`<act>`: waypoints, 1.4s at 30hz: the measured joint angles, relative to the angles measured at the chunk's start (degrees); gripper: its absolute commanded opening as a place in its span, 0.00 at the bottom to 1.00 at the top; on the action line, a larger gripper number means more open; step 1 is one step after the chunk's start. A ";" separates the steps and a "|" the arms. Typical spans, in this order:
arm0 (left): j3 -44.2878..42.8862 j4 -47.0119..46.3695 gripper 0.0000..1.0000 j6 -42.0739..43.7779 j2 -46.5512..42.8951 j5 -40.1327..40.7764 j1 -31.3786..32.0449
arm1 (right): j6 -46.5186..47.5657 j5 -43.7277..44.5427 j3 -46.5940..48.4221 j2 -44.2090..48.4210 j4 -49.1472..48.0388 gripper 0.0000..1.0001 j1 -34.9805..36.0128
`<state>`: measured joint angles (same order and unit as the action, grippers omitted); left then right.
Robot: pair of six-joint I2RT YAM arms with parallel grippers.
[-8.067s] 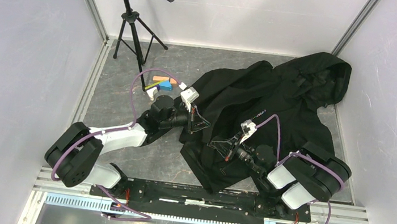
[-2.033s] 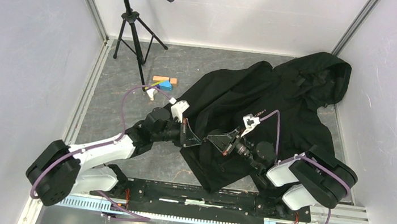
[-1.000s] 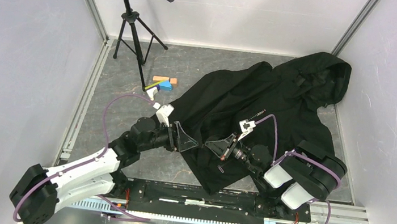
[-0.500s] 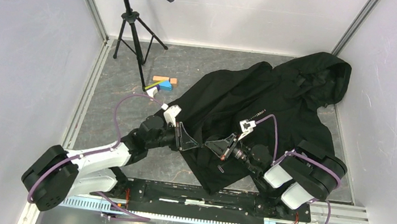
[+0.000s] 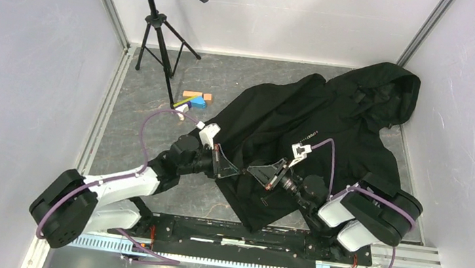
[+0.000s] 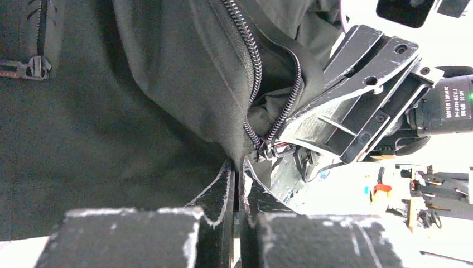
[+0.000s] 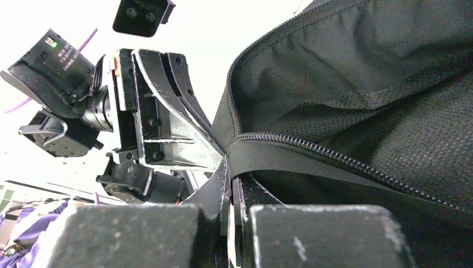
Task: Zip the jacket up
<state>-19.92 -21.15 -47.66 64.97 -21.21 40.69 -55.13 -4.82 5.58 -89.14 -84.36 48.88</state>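
Note:
The black hooded jacket lies spread on the grey floor, hood at the far right, hem toward the arms. My left gripper is shut on the jacket's front edge at the bottom of the zip; in the left wrist view fabric sits between the closed fingers and the zipper teeth run up from there. My right gripper faces it tip to tip and is shut on the other front edge, below its zipper teeth. The front is open above the grippers.
A black tripod stand stands at the back left. Small coloured blocks lie on the floor just left of the jacket. Walls close in on the left, right and back.
Over the last seconds the left gripper moved closer to the right one at the jacket's lower front edge. In the last half second the left arm shifted slightly; the grippers stay tip to tip.

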 measured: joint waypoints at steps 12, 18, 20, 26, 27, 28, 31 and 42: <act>0.79 -1.62 0.02 0.31 -2.16 0.17 0.72 | -1.29 3.19 -0.46 6.01 5.77 0.01 0.87; 1.99 -1.70 0.02 0.39 -2.14 0.11 0.76 | 1.46 2.01 1.77 7.13 12.46 0.00 0.90; 2.10 -1.79 0.02 0.39 -1.97 -0.17 0.76 | 2.49 1.66 1.84 8.50 14.91 0.00 0.90; 2.10 -2.25 0.02 0.42 -0.68 -1.53 0.76 | 5.55 1.38 4.11 12.44 24.61 0.21 0.87; 2.12 -2.12 0.02 0.44 -0.61 -1.73 0.76 | 6.21 1.57 4.46 13.25 26.40 0.27 0.85; 2.21 -1.95 0.02 0.44 -0.50 -1.95 0.76 | 6.71 1.84 4.70 13.94 27.63 0.33 0.74; 2.54 -1.60 0.02 0.44 -0.15 -2.80 0.76 | 9.55 1.84 6.01 17.25 34.14 0.60 0.11; 2.54 -1.40 0.02 1.07 3.13 -7.50 0.81 | 30.86 -0.09 16.41 31.32 71.45 0.98 -1.64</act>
<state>-17.39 -22.55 -46.59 68.10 -28.71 41.50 -24.27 -4.91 22.00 -57.82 -12.91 47.24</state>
